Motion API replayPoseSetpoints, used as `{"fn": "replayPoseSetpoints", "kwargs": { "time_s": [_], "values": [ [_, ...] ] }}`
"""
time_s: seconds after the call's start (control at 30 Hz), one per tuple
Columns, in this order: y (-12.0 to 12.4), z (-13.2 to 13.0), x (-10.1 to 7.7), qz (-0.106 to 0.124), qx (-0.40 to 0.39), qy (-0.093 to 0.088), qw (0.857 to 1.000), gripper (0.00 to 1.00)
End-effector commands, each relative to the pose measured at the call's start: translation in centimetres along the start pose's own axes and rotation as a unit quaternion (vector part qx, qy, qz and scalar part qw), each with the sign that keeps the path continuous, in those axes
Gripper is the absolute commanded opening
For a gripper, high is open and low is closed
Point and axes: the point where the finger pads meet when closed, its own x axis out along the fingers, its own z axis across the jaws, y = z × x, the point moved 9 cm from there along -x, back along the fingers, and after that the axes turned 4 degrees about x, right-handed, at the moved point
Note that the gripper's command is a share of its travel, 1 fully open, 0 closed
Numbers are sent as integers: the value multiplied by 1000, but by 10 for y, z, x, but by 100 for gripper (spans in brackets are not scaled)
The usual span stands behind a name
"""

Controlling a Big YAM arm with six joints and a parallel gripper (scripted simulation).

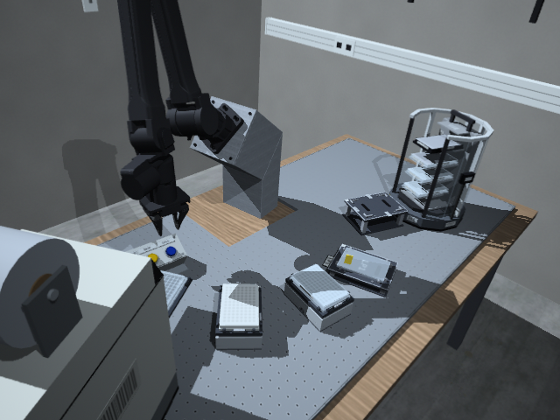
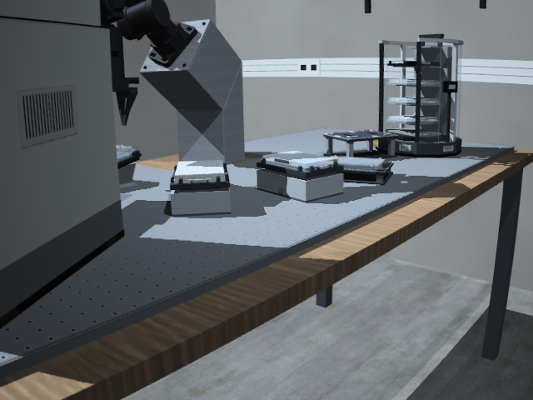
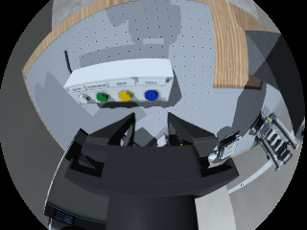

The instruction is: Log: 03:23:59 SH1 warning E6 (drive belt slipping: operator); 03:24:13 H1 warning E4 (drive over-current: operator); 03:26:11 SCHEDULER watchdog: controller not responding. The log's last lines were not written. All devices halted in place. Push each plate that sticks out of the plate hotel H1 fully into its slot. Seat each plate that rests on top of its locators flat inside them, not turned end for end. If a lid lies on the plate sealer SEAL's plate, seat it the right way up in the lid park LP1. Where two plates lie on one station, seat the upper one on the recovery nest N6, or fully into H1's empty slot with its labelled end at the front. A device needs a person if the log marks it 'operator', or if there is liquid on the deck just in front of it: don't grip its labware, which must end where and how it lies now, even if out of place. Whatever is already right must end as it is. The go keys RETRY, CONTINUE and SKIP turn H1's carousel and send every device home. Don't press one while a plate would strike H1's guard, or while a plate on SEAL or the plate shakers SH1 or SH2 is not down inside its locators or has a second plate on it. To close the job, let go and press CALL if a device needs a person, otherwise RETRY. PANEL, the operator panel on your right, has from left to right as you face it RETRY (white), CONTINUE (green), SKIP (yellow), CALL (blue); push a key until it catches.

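Grey perforated decking carries the operator panel, its blue CALL key directly beneath the gripper, whose fingers are drawn halfway together, grasping nothing, pointing down above it.

Black six-joint arm folded steeply downward from its upper mount, wrist pointed down, black parallel gripper held half-closed, tapered fingers drawn partway together, nothing gripped between them

claw above the panel, two shakers mid-deck, plate hotel at far right corner
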Motion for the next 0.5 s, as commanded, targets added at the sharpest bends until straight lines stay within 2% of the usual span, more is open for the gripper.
{"fn": "replayPoseSetpoints", "kwargs": {
  "time_s": [0.0, 0.27, 0.33, 0.47],
  "values": [
    [3, 8, 2, 5, 0, -11, 1000, 44],
    [1, 4, 1, 6, 1, -11, 1000, 28],
    [1, 4, 1, 6, 1, -11, 1000, 28],
    [1, 3, 1, 7, 1, -13, 1000, 20]
  ]
}}
